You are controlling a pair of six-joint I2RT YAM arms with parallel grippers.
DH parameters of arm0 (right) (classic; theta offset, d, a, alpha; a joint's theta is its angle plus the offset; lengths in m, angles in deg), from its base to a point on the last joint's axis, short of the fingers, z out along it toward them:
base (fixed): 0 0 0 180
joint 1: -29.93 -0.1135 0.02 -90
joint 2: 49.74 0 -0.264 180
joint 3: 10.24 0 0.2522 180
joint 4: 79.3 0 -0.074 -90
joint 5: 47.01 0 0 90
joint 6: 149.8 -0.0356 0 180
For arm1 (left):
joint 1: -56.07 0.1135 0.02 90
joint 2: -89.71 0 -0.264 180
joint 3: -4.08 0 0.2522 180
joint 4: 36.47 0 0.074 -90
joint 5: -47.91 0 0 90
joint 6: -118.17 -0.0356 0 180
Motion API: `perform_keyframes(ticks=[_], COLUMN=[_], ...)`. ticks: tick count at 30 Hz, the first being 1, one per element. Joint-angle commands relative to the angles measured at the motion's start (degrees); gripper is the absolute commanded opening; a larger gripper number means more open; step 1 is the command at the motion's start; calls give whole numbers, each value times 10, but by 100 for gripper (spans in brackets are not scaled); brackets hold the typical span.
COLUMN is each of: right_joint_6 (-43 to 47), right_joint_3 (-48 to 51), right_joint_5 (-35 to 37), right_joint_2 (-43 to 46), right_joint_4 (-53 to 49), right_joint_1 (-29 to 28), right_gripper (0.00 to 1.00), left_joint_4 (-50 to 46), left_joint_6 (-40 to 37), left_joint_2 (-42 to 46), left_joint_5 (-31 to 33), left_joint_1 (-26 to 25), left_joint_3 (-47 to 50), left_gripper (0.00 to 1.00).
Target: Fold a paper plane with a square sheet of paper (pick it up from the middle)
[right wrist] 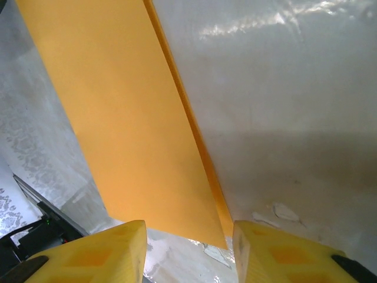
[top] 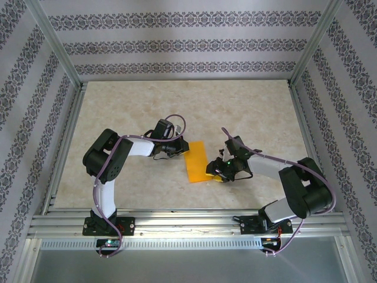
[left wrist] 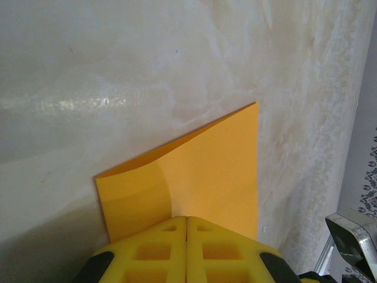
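I am pinching the paper (top: 196,162) with my left pincer (top: 178,148). Its fingers are pressed flat together on the sheet's left edge, and in the left wrist view the orange layer is curling up out of them. My right pincer (top: 217,172) is standing open at the near right corner, with one finger on each side of that corner and neither touching it. The paper is lying in the middle of the table (top: 247,112), between my two arms, doubled into a long strip running from far to near. The right wrist view is showing two layers stacked along one long edge. I am judging the sheet to be very light and limp. It is likely to skate on this smooth top if I push it sideways, sag if I lift it by a corner, and keep any dent I squeeze into it. I am therefore thinking the best hold is a shallow pinch at the middle of a long edge, taking both layers together so they do not fan apart. The other pincer can be pressing flat rather than pulling, since a tug from both sides could tear or skew the fold.
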Motion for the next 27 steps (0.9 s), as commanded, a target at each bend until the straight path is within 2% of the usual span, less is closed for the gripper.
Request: perform_keyframes(ticks=[1, 5, 14, 19, 23, 27], right_joint_6=[8, 6, -38, -30, -35, -18], right_joint_3=[6, 6, 12, 6, 1, -17], right_joint_5=[-12, -26, -75, -80, -115, -127], right_joint_2=[3, 1, -7, -25, -48, -68], right_joint_4=[-7, 8, 109, 127, 178, 180], right_joint_1=[5, 4, 11, 22, 38, 47], right_gripper=[43, 41, 40, 40, 40, 39], left_joint_4=[-44, -42, -43, -71, -110, -144], left_joint_6=[-7, -6, -12, -48, -86, -118], left_joint_2=[-5, -5, -13, -25, -42, -51], left_joint_5=[9, 7, -8, -22, -33, -42], left_joint_1=[6, 6, 6, 6, 6, 6], left_joint_3=[17, 16, 3, -29, -64, -97], left_gripper=[6, 6, 6, 6, 6, 6])
